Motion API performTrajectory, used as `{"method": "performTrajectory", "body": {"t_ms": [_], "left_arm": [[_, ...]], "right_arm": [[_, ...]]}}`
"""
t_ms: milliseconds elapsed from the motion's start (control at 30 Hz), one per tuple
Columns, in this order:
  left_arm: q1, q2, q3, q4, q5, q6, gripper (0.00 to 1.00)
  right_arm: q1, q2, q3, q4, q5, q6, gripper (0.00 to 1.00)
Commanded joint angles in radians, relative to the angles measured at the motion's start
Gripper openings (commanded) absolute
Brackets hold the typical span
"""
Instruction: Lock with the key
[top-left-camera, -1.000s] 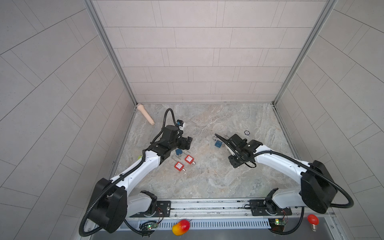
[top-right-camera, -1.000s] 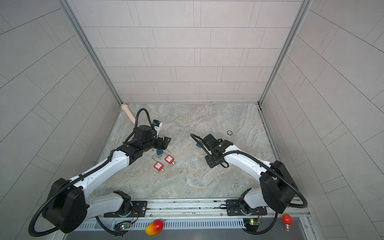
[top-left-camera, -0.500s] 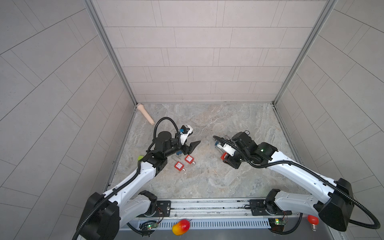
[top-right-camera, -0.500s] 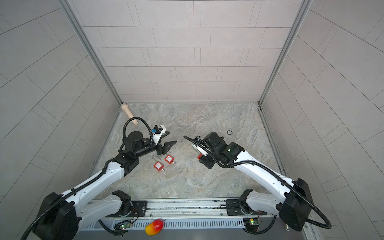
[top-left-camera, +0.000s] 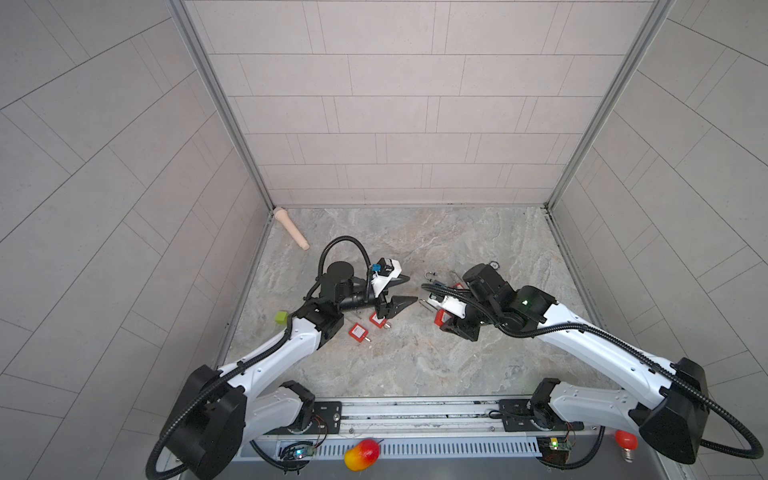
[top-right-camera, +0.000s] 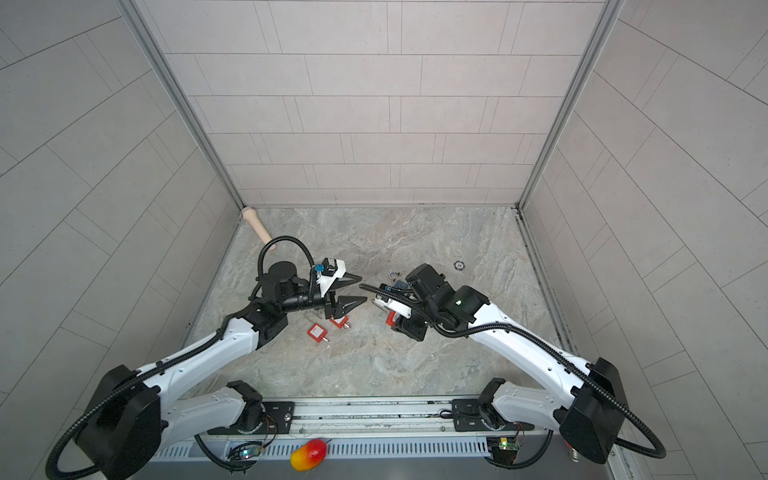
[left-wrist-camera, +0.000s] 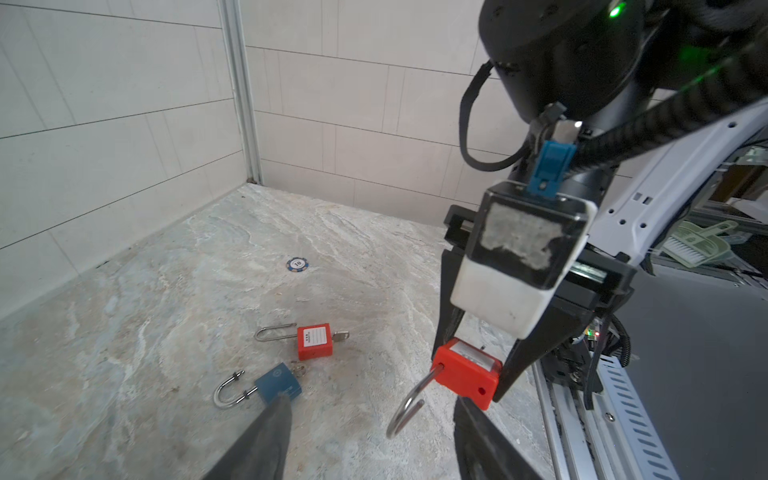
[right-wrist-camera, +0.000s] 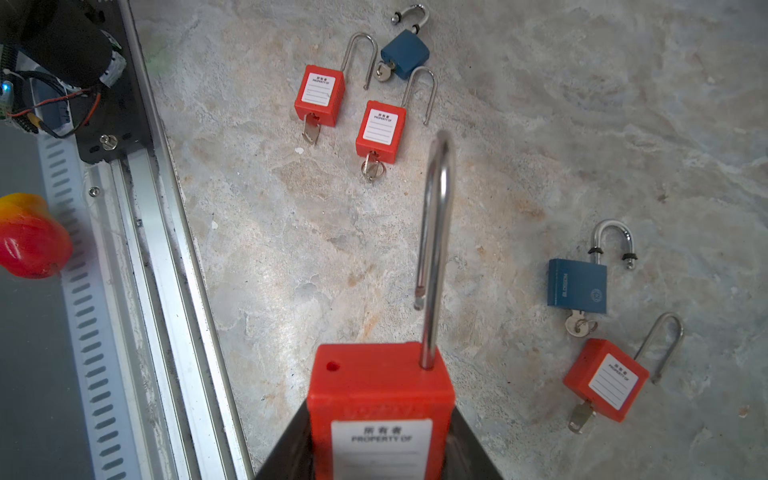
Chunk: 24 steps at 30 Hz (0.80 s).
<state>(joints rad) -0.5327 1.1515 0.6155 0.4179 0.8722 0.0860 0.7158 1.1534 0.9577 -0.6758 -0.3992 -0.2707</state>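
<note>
My right gripper is shut on a red padlock, held off the table with its steel shackle swung open. In both top views this padlock hangs at mid-table. Its key end is hidden between the fingers, so no key shows on it. My left gripper is open and empty, raised, pointing at the held padlock a short gap away. In the left wrist view the padlock sits just beyond my left gripper, close to one finger.
Other open padlocks with keys in them lie on the marble: two red and a blue under the left arm, a blue and a red by the right arm. A poker chip, wooden peg and green cube lie around.
My right gripper has lifted the red padlock off the table. The left gripper has risen from the padlocks, turned toward the right arm, and its jaws have narrowed somewhat.
</note>
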Motion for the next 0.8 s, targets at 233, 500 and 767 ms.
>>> {"method": "performTrajectory", "body": {"t_ms": [233,500,767], "left_arm": [[-0.018,0.046,0.097,-0.089,0.098,0.063,0.58],[-0.03,0.051,0.096,-0.123,0.107,0.078,0.52],[-0.043,0.051,0.115,-0.191,0.103,0.124,0.4]], "right_arm": [[0.01,-0.046,0.04,0.002,-0.044,-0.088,0.21],[0.011,-0.077,0.021,0.039,-0.075,-0.119,0.2],[0.011,-0.08,0.028,0.033,-0.063,-0.138,0.17]]}}
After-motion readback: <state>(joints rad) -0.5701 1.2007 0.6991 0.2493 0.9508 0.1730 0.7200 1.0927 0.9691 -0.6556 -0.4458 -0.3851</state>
